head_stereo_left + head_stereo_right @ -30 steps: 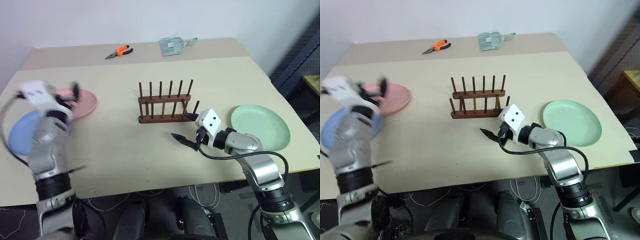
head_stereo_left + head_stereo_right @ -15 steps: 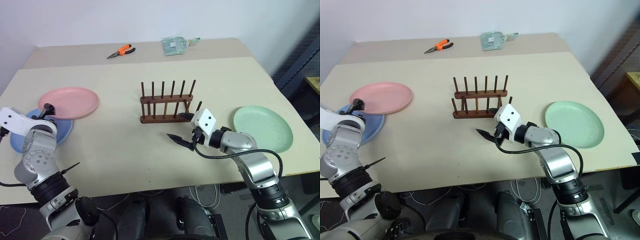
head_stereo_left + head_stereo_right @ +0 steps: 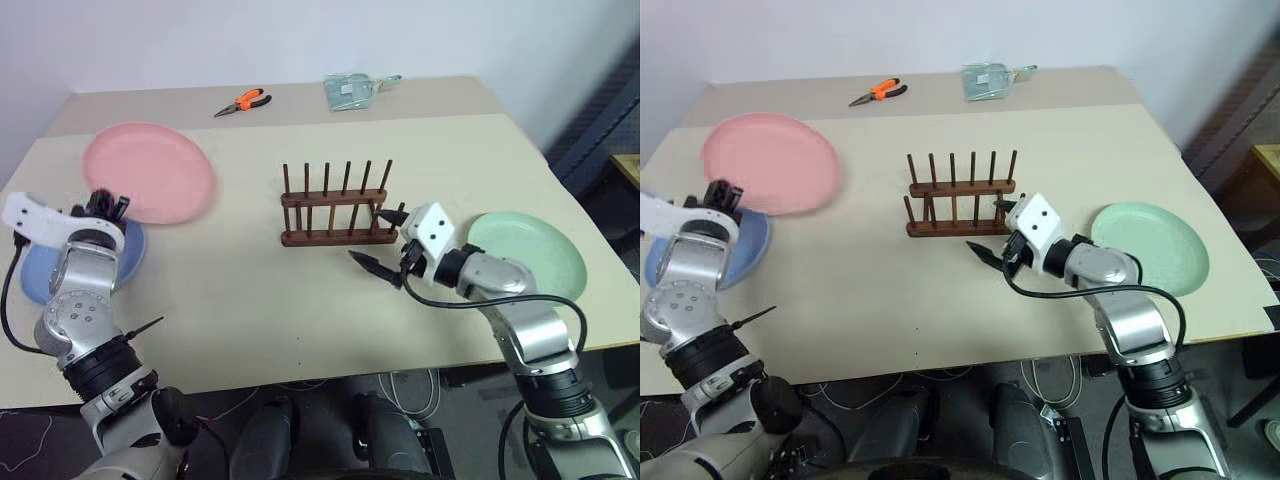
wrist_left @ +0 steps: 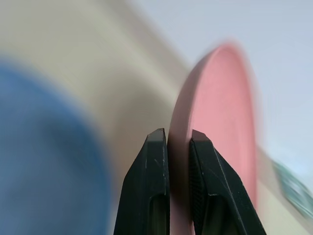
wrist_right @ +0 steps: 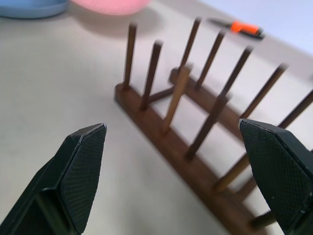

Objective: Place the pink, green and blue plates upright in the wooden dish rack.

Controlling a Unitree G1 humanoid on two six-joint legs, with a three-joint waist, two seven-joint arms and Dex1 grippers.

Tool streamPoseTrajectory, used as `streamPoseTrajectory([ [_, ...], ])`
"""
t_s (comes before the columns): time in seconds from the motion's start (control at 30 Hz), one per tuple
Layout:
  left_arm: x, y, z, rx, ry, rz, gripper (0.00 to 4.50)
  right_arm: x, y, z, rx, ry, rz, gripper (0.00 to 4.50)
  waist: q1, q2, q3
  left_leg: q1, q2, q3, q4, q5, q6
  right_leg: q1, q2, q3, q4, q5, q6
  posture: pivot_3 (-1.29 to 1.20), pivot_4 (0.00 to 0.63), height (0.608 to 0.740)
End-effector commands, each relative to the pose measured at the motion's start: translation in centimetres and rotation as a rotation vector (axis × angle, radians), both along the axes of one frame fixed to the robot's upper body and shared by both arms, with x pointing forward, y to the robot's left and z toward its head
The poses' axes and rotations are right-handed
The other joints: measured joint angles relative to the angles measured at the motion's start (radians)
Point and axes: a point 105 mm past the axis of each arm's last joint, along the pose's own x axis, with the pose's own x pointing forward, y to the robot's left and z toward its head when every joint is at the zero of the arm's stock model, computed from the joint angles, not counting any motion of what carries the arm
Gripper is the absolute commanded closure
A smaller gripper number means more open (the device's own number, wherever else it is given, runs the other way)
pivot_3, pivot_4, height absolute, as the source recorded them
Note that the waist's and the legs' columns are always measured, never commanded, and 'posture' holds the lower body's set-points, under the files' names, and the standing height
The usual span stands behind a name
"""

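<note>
**Pink plate gripped at the rim; rack standing bare**

The left gripper (image 4: 178, 147) is clamping the pink plate (image 3: 150, 172) by its near rim, the two black fingers (image 4: 154, 186) pressing on either face of the thin edge. The plate is tilting up off the table (image 3: 250, 290), its round, shallow, matte face turning toward the head camera. Just beside it, the blue plate (image 3: 40, 275) is lying flat, partly hidden behind the left wrist; same smooth plastic look.

The wooden dish rack (image 3: 335, 205) is sitting mid-table: dark brown, two parallel base bars, two rows of thin round pegs standing upright, no plate in any slot.

The right gripper (image 3: 380, 243) is hovering just beside the rack's right end, its fingers (image 5: 80, 166) spread wide with nothing between them; the pads are showing a fine cross-hatched texture. The green plate (image 3: 527, 255) is lying flat near the right edge of the table, pale mint, matte.

At the far edge, orange-handled pliers (image 3: 241, 102) and a clear plastic packet (image 3: 352, 90) are lying; any print on the packet is too small to read.
</note>
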Motion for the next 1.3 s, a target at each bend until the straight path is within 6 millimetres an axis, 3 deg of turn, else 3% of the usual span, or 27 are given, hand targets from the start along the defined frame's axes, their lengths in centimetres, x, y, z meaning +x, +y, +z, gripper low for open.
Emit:
streamPoseTrajectory([
  [0.03, 0.4, -5.8, 4.9, 0.156, -0.165, -0.185, 4.00, -0.4, 1.5, 4.8, -0.051, -0.253, 0.054, 0.04, 0.000, 0.000, 0.000, 0.000, 0.000, 0.000, 0.000, 0.000, 0.000, 0.000, 0.000, 0.000, 0.000, 0.000, 0.000, 0.00, 0.150, 0.739],
  [0.1, 0.7, -10.1, 6.8, 0.248, -0.221, -0.302, 4.00, 0.2, 2.8, 6.3, -0.151, -0.403, 0.072, 0.04, -0.001, 0.000, 0.000, 0.000, 0.000, 0.000, 0.000, 0.000, 0.000, 0.000, 0.000, 0.000, 0.000, 0.000, 0.000, 0.00, 0.150, 0.739],
  [0.27, 0.4, -17.0, 9.4, 0.323, -0.324, -0.471, 4.00, 1.7, 5.3, 7.9, -0.344, -0.642, 0.084, 0.04, -0.006, 0.000, 0.000, 0.000, 0.000, 0.001, -0.001, 0.000, 0.000, 0.000, 0.000, 0.000, -0.001, 0.000, 0.000, 0.00, 0.150, 0.739],
  [0.43, -0.2, -20.4, 10.5, 0.270, -0.380, -0.561, 4.00, 3.6, 5.7, 6.5, -0.519, -0.731, 0.055, 0.04, -0.007, 0.000, 0.000, 0.000, 0.000, 0.001, -0.001, 0.001, -0.001, 0.000, 0.000, 0.001, -0.001, 0.000, 0.000, 0.00, 0.150, 0.739],
  [0.53, -0.3, -21.0, 10.2, 0.257, -0.375, -0.579, 4.01, 4.3, 5.1, 5.8, -0.582, -0.749, 0.021, 0.97, -0.007, 0.000, 0.000, 0.000, 0.000, 0.001, -0.001, 0.001, -0.001, 0.000, 0.001, 0.001, -0.001, 0.000, 0.000, 0.00, 0.150, 0.739],
  [0.73, 0.4, -20.7, 8.3, 0.255, -0.309, -0.576, 4.01, 4.1, 4.9, 5.4, -0.554, -0.736, 0.001, 4.20, -0.006, 0.000, 0.000, 0.000, 0.000, 0.001, -0.001, 0.001, -0.001, 0.000, 0.001, 0.001, -0.001, 0.000, 0.000, 0.00, 0.150, 0.739],
  [0.77, 0.5, -20.6, 8.1, 0.256, -0.301, -0.573, 4.01, 4.1, 4.8, 5.5, -0.549, -0.742, -0.010, 4.44, -0.006, 0.000, 0.000, 0.000, 0.000, 0.001, -0.001, 0.001, -0.001, 0.000, 0.001, 0.001, -0.001, 0.000, 0.000, 0.00, 0.150, 0.739],
  [0.9, 1.1, -19.9, 7.4, 0.265, -0.266, -0.530, 4.01, 4.1, 3.2, 7.1, -0.493, -0.747, -0.080, 4.44, -0.003, 0.000, 0.000, 0.000, 0.000, 0.001, -0.001, 0.001, -0.001, 0.000, 0.001, 0.001, -0.001, 0.000, 0.000, 0.00, 0.150, 0.739],
  [1.0, 1.7, -19.3, 6.9, 0.270, -0.240, -0.497, 4.01, 3.2, 1.6, 9.5, -0.374, -0.739, -0.107, 3.62, -0.001, 0.000, 0.000, 0.000, 0.000, 0.001, -0.001, 0.001, 0.000, 0.000, 0.001, 0.001, -0.001, 0.000, 0.000, 0.00, 0.150, 0.739],
  [1.07, 1.8, -19.2, 6.7, 0.285, -0.236, -0.490, 4.01, 2.5, 1.3, 10.1, -0.331, -0.725, -0.082, 2.66, -0.001, 0.000, 0.000, 0.000, 0.000, 0.001, -0.001, 0.001, 0.000, 0.000, 0.001, 0.001, -0.001, 0.000, 0.000, 0.00, 0.150, 0.739],
  [1.13, 2.0, -19.3, 6.7, 0.310, -0.237, -0.484, 4.01, 1.4, 1.6, 9.2, -0.338, -0.670, 0.000, 1.65, -0.001, 0.000, 0.000, 0.000, 0.000, 0.001, -0.001, 0.001, 0.000, 0.000, 0.001, 0.001, -0.001, 0.000, 0.000, 0.00, 0.150, 0.739],
  [1.3, 2.1, -19.9, 7.1, 0.321, -0.261, -0.495, 4.01, -0.5, 2.9, 6.7, -0.341, -0.557, 0.123, 1.65, -0.003, 0.000, 0.001, 0.000, 0.000, 0.001, -0.001, 0.000, 0.000, 0.000, 0.001, 0.001, -0.001, 0.000, 0.000, 0.00, 0.150, 0.739],
])
